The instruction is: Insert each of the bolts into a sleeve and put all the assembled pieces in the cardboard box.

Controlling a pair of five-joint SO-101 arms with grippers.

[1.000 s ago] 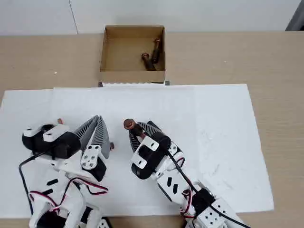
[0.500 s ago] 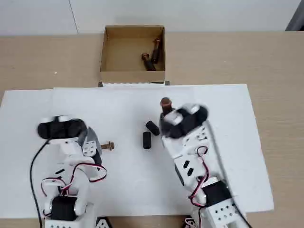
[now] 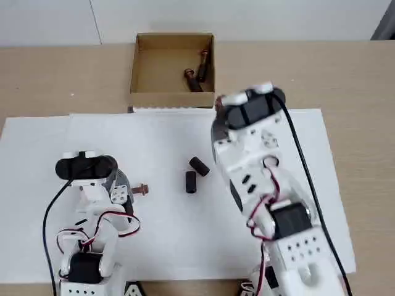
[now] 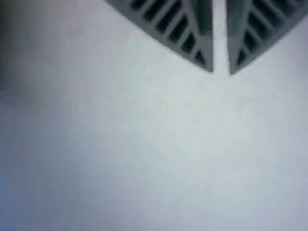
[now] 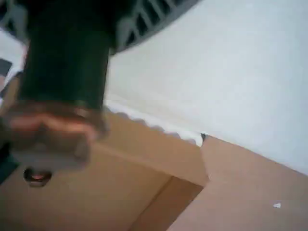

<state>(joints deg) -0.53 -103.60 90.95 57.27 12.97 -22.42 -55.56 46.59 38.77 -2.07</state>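
My right gripper [image 5: 91,21] is shut on an assembled piece [image 5: 65,72], a black sleeve with a copper bolt head at its end. It hangs over the near right corner of the cardboard box [image 5: 159,159]. The right arm [image 3: 250,114] stretches toward the cardboard box [image 3: 173,97], which holds two assembled pieces [image 3: 196,73]. A loose bolt [image 3: 141,189] lies on the white sheet just beside my left gripper [image 3: 119,184]. Its fingertips [image 4: 204,57] stand nearly together above bare sheet, holding nothing. Two black sleeves [image 3: 198,165] [image 3: 191,181] lie mid-sheet.
A white sheet [image 3: 296,160] covers most of the wooden table [image 3: 345,74]. The box stands just past the sheet's far edge. Another bolt head [image 5: 37,176] shows inside the box.
The right arm swung from mid-sheet up to the box's near right corner, carrying the assembled piece. The left arm drew back, uncovering the bolt on the sheet.
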